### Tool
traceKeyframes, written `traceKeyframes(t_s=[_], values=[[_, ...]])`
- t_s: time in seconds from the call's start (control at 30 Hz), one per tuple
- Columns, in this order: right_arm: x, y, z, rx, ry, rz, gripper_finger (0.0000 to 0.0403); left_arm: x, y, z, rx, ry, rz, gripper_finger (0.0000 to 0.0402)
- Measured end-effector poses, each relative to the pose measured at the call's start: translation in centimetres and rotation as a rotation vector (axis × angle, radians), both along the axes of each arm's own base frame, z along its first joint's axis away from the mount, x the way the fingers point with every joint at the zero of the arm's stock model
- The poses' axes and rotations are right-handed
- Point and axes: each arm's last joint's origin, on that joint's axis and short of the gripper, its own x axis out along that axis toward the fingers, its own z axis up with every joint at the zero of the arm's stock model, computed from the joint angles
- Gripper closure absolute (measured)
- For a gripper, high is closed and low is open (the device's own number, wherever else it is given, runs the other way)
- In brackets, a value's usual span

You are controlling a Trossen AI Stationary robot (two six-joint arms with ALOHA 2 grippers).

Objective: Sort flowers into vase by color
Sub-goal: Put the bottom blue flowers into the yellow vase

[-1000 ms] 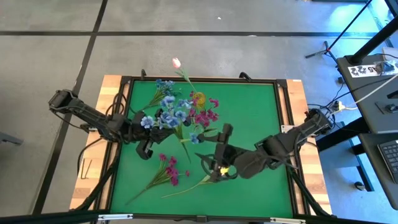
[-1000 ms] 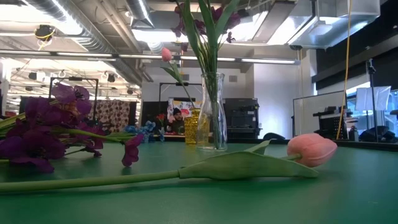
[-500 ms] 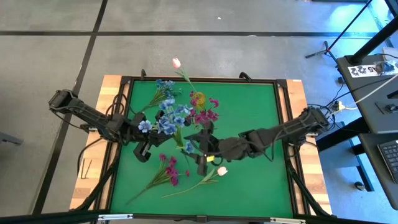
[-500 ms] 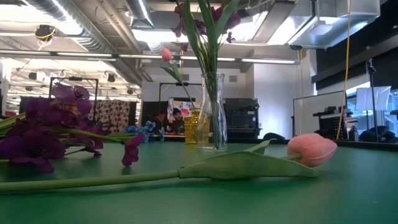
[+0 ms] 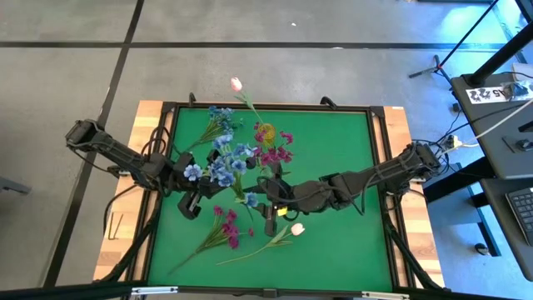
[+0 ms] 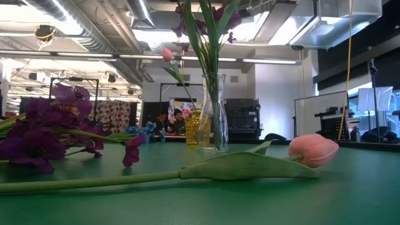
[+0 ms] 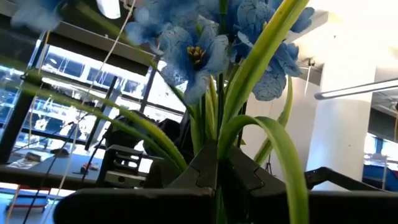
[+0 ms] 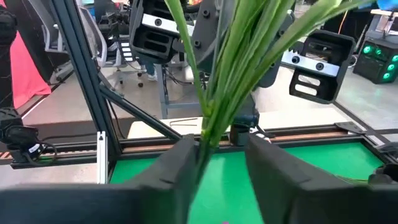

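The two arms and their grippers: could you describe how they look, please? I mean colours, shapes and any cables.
Both arms are dark, nearly black, built of slim jointed segments with thicker housings at the joints. The left gripper has two blocky black fingers with notched, angular inner edges. The right gripper has two broad, smooth, dark grey fingers. Black cables loop beside the left arm's base. A small yellow marking is visible on the right gripper.

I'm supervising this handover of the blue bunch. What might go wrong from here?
The right end effector is closing around only part of the blue spray's green stems; loose ones could slip out. The left end effector grips the same bunch, so pulling apart may tear it. Nearby, the magenta spray and tulip could get swept.
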Motion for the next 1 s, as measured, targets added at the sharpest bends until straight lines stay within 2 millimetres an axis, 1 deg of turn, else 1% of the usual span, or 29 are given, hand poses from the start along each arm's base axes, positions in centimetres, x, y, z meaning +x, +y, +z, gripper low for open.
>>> traceKeyframes(t_s=[0.17,0.23,0.3,0.43,0.53,0.83,1.0], values=[[0.0,0.1,0.0,0.006,0.002,0.023,0.0355,0.0,0.0,0.0,0.0,0.003,0.002,0.0401],[0.0,0.1,0.0,0.008,0.002,0.033,0.038,0.0,0.0,0.0,0.002,0.003,-0.002,0.0401],[0.0,0.1,0.0,0.006,0.004,0.035,0.0394,0.0,0.0,0.0,0.002,0.003,-0.001,0.0401],[0.0,0.1,0.0,0.004,0.007,0.035,0.0392,0.0,0.0,-0.1,0.012,0.006,-0.003,0.04],[0.0,0.1,-0.1,-0.001,0.013,0.026,0.0397,0.0,-0.2,-0.1,0.039,0.007,-0.014,0.0382],[-0.1,-0.1,-0.2,-0.015,0.019,-0.026,0.04,-0.3,-1.4,-0.4,0.091,0.027,-0.035,0.0282],[-0.2,-0.2,-0.1,-0.025,0.025,-0.059,0.0401,-0.6,-2.2,-0.5,0.104,0.046,-0.056,0.0238]])
